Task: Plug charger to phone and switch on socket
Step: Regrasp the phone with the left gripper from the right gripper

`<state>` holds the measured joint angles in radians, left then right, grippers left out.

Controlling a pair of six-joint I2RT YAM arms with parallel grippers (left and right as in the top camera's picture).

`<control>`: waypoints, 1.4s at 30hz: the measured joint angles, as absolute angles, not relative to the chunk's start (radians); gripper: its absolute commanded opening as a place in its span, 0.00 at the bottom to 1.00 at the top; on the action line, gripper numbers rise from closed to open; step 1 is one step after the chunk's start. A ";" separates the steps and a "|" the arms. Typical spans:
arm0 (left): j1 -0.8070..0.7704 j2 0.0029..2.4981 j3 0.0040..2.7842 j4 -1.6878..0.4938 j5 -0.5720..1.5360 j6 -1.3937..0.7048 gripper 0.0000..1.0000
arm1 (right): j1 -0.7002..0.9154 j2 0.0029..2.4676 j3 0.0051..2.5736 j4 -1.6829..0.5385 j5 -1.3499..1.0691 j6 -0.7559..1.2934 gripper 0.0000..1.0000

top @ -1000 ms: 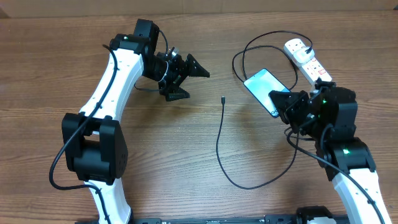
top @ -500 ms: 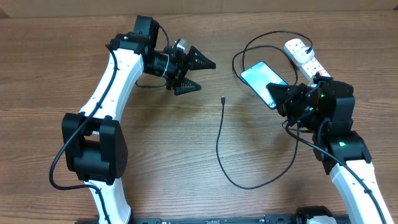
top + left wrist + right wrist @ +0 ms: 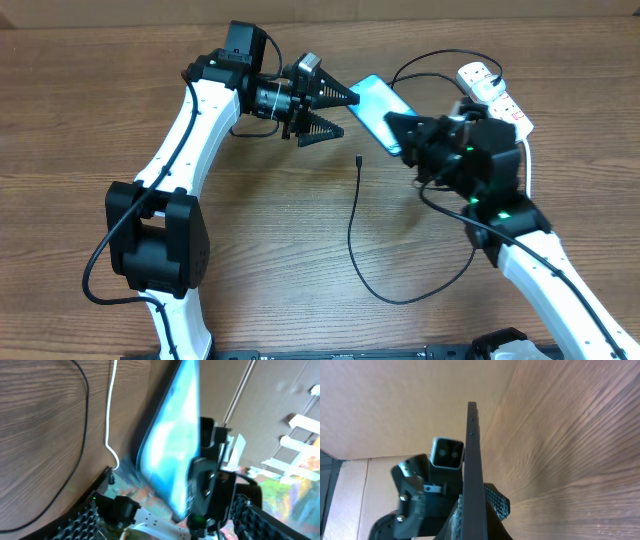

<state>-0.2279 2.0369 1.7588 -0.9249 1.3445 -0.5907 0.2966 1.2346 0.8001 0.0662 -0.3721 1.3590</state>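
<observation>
My right gripper (image 3: 408, 135) is shut on the phone (image 3: 374, 103) and holds it off the table, tilted, with its light-blue screen lit. In the right wrist view the phone (image 3: 475, 460) shows edge-on between the jaws (image 3: 477, 507). My left gripper (image 3: 335, 112) is open, with its fingertips right at the phone's left end. In the left wrist view the phone (image 3: 172, 445) fills the space ahead of the open fingers (image 3: 167, 520). The charger's black cable (image 3: 351, 225) lies on the table, its tip (image 3: 358, 160) below the phone. The socket (image 3: 492, 92) lies at the far right.
The charger cable loops across the table middle and curls back behind the phone to the white plug (image 3: 478, 74) on the socket. The left gripper's wrist camera (image 3: 446, 453) faces the right wrist view from behind the phone. A brown wall borders the table's far edge.
My right gripper has lifted the phone off the table and carried it left. My left gripper has swung right to meet it, still open.
</observation>
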 measured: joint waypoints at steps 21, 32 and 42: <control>-0.243 2.037 1.758 -0.714 1.228 -0.873 0.20 | 0.519 1.336 0.805 0.226 -0.024 1.557 0.04; -0.289 2.037 1.758 -0.530 1.142 -1.061 0.13 | 0.519 1.336 0.810 0.236 0.051 1.608 0.04; -0.302 2.037 1.758 -0.472 1.094 -1.127 0.04 | 0.517 1.336 0.815 0.239 0.070 1.690 0.04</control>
